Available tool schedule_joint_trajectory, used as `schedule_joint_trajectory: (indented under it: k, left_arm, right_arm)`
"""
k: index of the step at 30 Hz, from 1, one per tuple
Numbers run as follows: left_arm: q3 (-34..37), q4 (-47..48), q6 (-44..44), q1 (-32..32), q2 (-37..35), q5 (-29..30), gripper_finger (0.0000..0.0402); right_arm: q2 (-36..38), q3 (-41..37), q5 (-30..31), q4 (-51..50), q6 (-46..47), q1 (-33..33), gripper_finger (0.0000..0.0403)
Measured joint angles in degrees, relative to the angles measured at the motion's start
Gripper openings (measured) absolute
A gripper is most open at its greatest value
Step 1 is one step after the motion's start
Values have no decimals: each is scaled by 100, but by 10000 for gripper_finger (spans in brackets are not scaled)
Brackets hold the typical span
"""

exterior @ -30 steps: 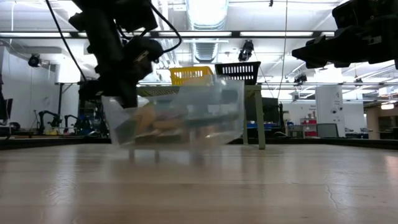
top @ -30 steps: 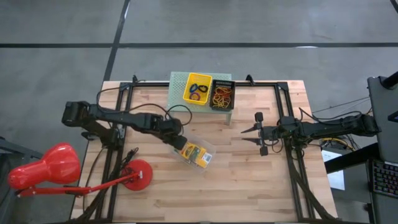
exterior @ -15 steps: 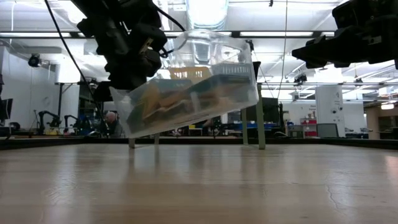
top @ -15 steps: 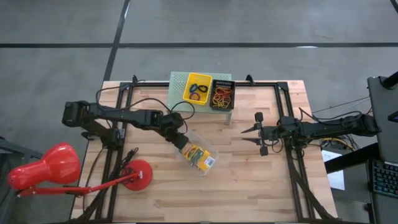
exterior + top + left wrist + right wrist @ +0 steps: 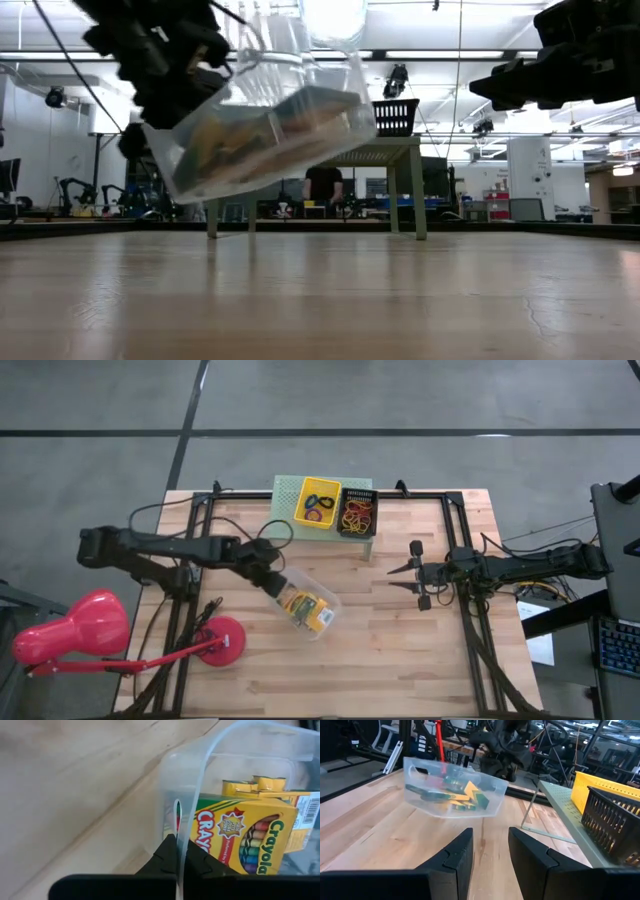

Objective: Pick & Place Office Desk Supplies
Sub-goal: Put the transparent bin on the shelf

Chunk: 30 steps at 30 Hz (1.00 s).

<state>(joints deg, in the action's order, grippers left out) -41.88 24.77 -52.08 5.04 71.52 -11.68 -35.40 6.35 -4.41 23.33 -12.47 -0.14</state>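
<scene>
Clear bin lifted higher off the desk
Left pincer (image 5: 272, 579) clamps the clear bin (image 5: 304, 606) of crayon boxes (image 5: 240, 832), now tilted nearer the lamp (image 5: 75, 631); right pincer (image 5: 403, 578) waits, fingers apart.

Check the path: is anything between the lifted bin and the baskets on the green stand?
Nothing visible. The left gripper holds the clear bin of crayon boxes by its wall, tilted, off the table. Bare wood lies between it and the stand with the yellow basket and black basket.
</scene>
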Motion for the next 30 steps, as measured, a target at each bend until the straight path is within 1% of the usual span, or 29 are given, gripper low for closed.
schedule_joint_trajectory:
  k: [6, 10, 13, 18, 21, 28, 30]
  left_arm:
    - [636, -245, -543, 4, -917, 36, 0]
    - [709, -182, -693, 4, -1339, 284, 0]
    - [625, 119, -891, 9, -1544, 442, 0]
    - [402, 677, -1613, 9, -1706, 597, 0]
    - [254, 818, -1852, 9, -1718, 662, 0]
    - [5, 957, -2688, 4, -1716, 1185, 0]
    - [-62, 969, -2843, 2, -1716, 1217, 0]
  right_arm:
    - [-2, 0, 1, -44, 2, -2, 121]
    - [-2, 0, 1, -44, 2, -2, 121]
    - [-2, 0, 1, -44, 2, -2, 121]
    - [-2, 0, -2, -46, 0, 0, 121]
    - [0, 0, -2, -44, 1, -1, 121]
    - [0, 0, 1, -44, 2, 0, 121]
    - [0, 0, 0, -44, 0, 0, 121]
